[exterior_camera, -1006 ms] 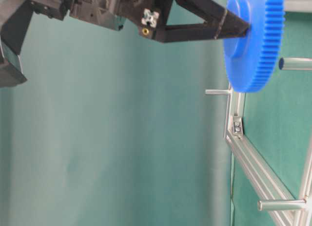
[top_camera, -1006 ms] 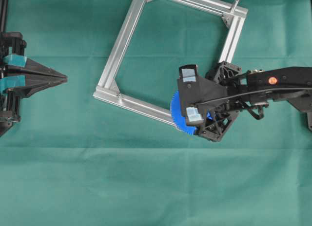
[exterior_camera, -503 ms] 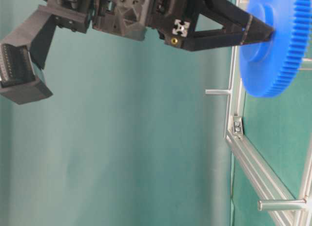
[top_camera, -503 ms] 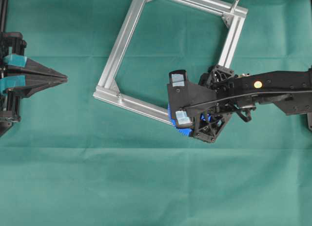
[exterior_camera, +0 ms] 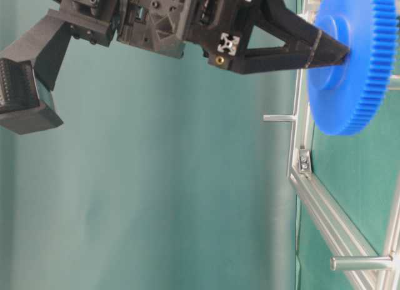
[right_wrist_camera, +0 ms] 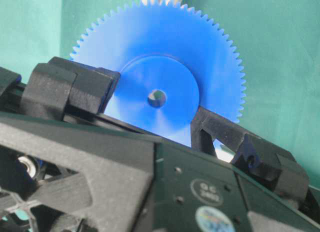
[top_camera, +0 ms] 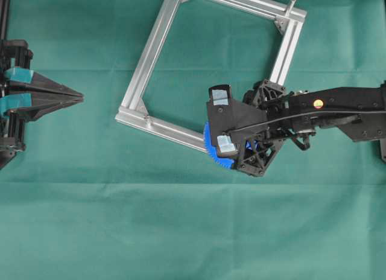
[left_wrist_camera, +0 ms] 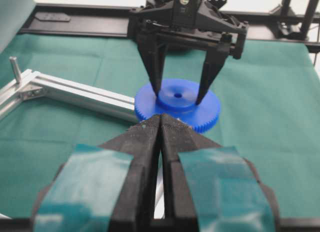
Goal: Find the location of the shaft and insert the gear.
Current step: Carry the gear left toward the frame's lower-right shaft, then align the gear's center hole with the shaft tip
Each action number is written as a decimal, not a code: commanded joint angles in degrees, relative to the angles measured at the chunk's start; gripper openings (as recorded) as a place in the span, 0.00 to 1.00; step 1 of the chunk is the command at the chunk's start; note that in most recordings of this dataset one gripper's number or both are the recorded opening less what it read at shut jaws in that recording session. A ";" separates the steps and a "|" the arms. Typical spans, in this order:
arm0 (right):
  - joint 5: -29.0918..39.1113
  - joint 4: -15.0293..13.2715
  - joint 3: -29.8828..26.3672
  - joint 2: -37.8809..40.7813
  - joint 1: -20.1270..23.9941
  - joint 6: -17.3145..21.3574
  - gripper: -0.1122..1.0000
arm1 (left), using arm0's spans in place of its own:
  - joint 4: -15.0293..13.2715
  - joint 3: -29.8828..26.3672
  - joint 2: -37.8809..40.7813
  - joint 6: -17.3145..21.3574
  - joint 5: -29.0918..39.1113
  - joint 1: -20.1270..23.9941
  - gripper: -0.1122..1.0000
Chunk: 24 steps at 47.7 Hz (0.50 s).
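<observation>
At the far left of the overhead view the left gripper [top_camera: 75, 97] rests above the green worktop [top_camera: 120, 219], its jaws pressed together with nothing between them. Further right lies the aluminium frame [top_camera: 151, 57], tilted like a diamond, with a bare peg [top_camera: 292, 2] at its top right corner. At the frame's lower corner the right gripper [left_wrist_camera: 178, 96] holds the gear [top_camera: 211, 151]: its jaws stand either side of the raised hub [right_wrist_camera: 155, 99] and clamp it, the centre hole [right_wrist_camera: 157, 97] open between them. The toothed rim sticks out past the jaws over the frame's corner.
</observation>
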 commanded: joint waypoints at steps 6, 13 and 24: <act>-0.88 0.35 -2.90 0.35 1.67 0.09 0.72 | -0.09 -0.70 0.53 0.00 -0.26 0.09 0.11; -0.88 0.44 -4.48 1.67 2.99 0.09 0.72 | -0.09 -0.70 0.53 0.00 -0.26 0.09 0.11; -0.88 0.18 -6.06 2.90 3.52 -0.09 0.72 | -0.09 -0.70 0.53 0.09 -0.26 0.09 0.11</act>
